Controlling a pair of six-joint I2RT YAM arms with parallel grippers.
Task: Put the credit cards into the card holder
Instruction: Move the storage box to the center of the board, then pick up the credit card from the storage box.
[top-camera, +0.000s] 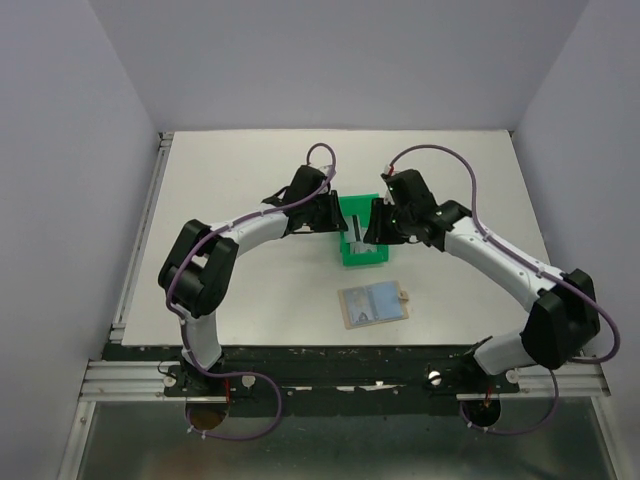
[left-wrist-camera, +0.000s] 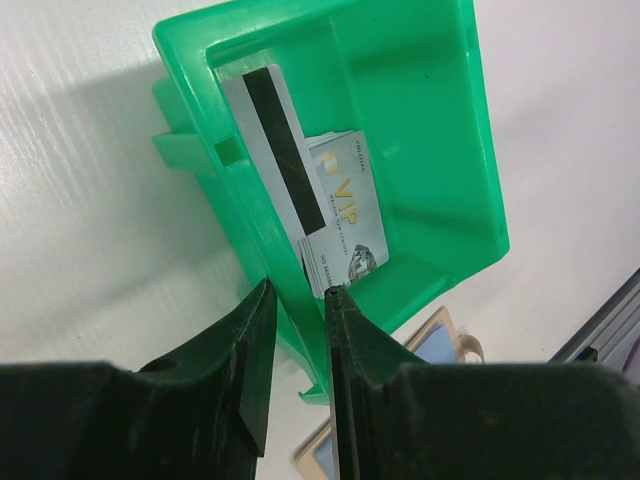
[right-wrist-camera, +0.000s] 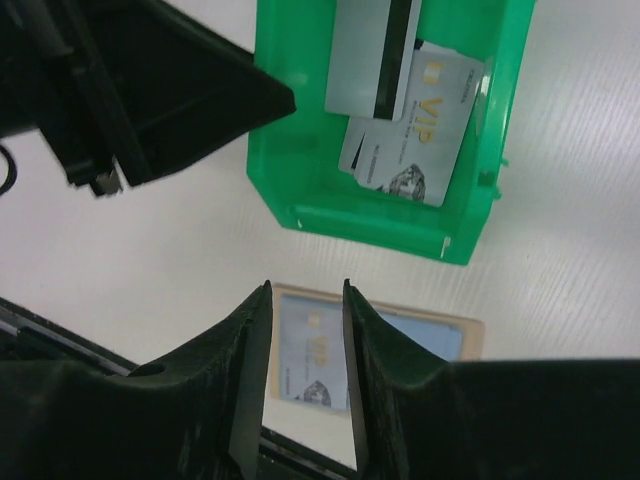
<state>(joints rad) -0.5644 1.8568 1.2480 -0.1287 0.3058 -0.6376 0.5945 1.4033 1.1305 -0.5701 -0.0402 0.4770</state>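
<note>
- Farthest left, the white flat surface (top-camera: 230, 170) runs bare to a metal rail (top-camera: 143, 235) along its edge. We see wide room on that side and toward the far wall.
- The left arm's black two-finger claw, the left claw (top-camera: 333, 215), sits at the left edge of a translucent green plastic bin (top-camera: 365, 260). In its wrist view the fingers (left-wrist-camera: 255, 350) stand a narrow slot apart, with the green bin's near wall showing in that slot. We cannot tell whether they pinch the wall or hang above it.
- Inside the green bin the credit cards lean on that near wall. A silver-grey plastic card with a dark stripe (left-wrist-camera: 250, 140) stands tallest. This striped card partly covers a silver-grey card printed "VIP" in gold (left-wrist-camera: 345, 220) above a small crest. The VIP card carries finer print that we cannot read, and more card edges show stacked against it.
- The right claw (top-camera: 373, 222), black like the other, hangs at the bin's right edge. Its fingers (right-wrist-camera: 250, 370) are slightly spread with nothing between them.
- Nearer the arm bases, a little right of the bin and apart from it, the tan soft card holder (top-camera: 375, 303) lies unfolded flat, pale blue inside. A faint gold "VIP" shows on a card face within it. Open white surface lies all round it.
</note>
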